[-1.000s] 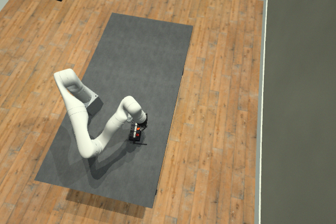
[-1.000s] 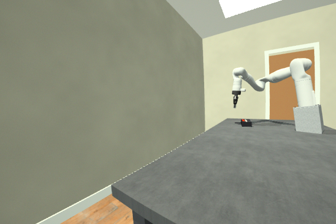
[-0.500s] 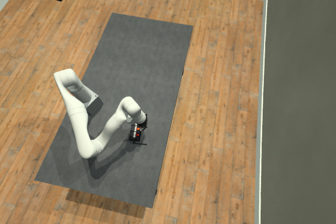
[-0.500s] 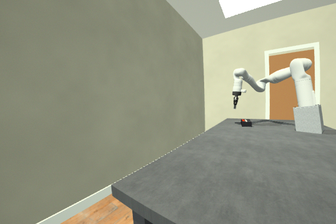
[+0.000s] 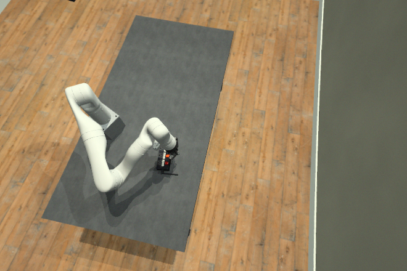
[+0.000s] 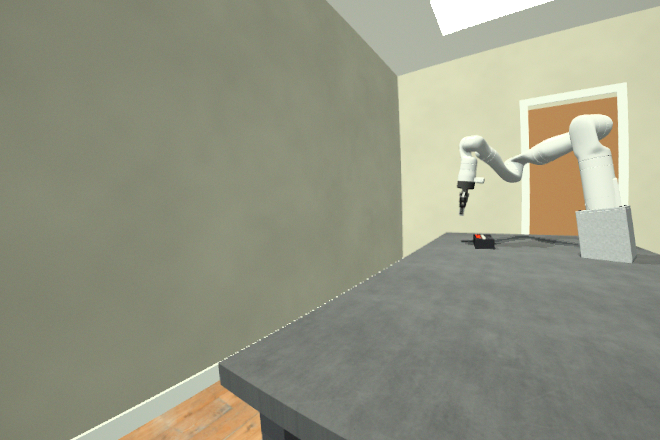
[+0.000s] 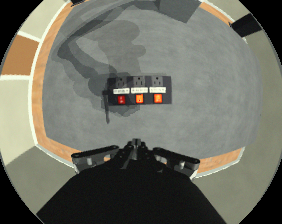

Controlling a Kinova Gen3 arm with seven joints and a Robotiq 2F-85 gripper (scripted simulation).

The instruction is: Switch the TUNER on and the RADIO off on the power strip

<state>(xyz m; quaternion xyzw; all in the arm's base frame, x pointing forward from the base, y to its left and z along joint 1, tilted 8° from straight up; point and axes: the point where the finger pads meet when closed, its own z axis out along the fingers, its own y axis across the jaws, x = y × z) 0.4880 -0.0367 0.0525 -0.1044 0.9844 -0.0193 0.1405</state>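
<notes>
The black power strip (image 5: 159,166) (image 6: 484,245) (image 7: 167,100) lies flat on the table, right way up. In the wrist view it has three sockets, three white labels and three switches in a row. The left switch (image 7: 121,99) is dark red; the middle switch (image 7: 139,99) and the right switch (image 7: 158,98) are bright orange. The label words are too small to read, so I cannot tell which switch is the TUNER or the RADIO. My gripper (image 6: 461,213) (image 7: 136,143) is shut and empty. It hangs well above the table, off the switch side of the strip, touching nothing.
A thin black cord or bar (image 5: 170,173) (image 7: 107,110) sticks out at the strip's end beside the dark red switch. The grey table (image 5: 178,63) (image 6: 445,337) has its long edge beyond the switch side. The arm's pale base block (image 6: 606,236) stands on the strip's socket side.
</notes>
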